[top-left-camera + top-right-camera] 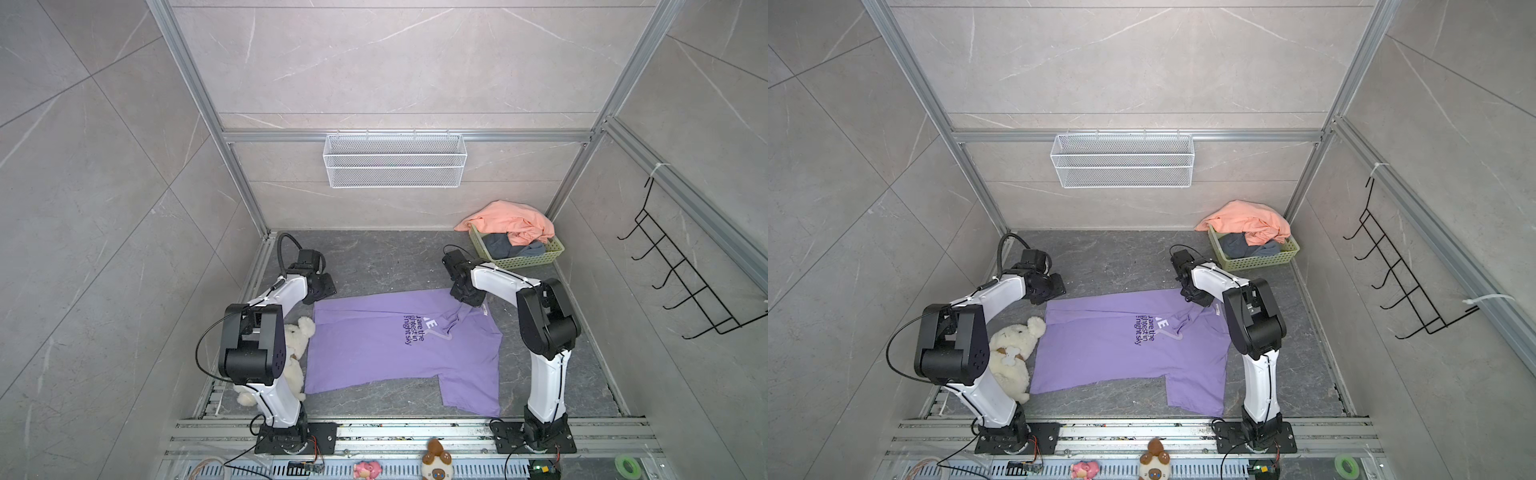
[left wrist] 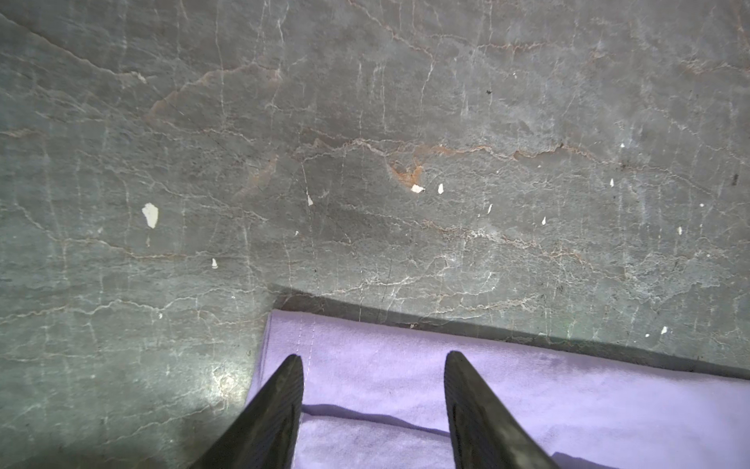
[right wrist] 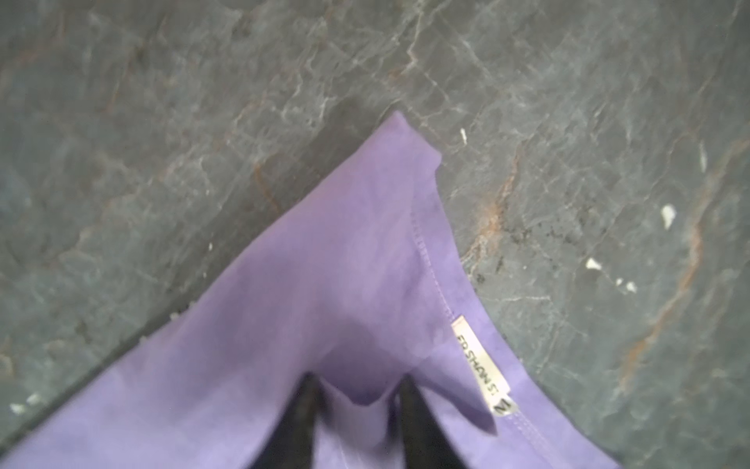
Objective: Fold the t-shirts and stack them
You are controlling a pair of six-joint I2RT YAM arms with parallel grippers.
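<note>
Now angled downward: left gripper (image 2: 374,356) spread over lilac t-shirt (image 1: 374,349); right gripper (image 3: 358,377) seemingly pinching it

The lilac-purple t-shirt (image 1: 386,349) (image 1: 1117,349) lies spread print-side up on the dark stone counter (image 1: 374,257), hem to the left and neck to the right. Its dark lettering (image 1: 413,330) runs sideways, and the white letters beside it are partly lost in a fold. The near sleeve (image 1: 469,390) lies flat, while the far shoulder is gathered into raised creases. A white "M" neck label (image 3: 483,365) shows at the collar seam. A crumpled salmon-orange t-shirt (image 1: 511,222) drapes over a slate-grey one (image 1: 505,248) in a green basket (image 1: 523,261) at the far right corner.
</note>
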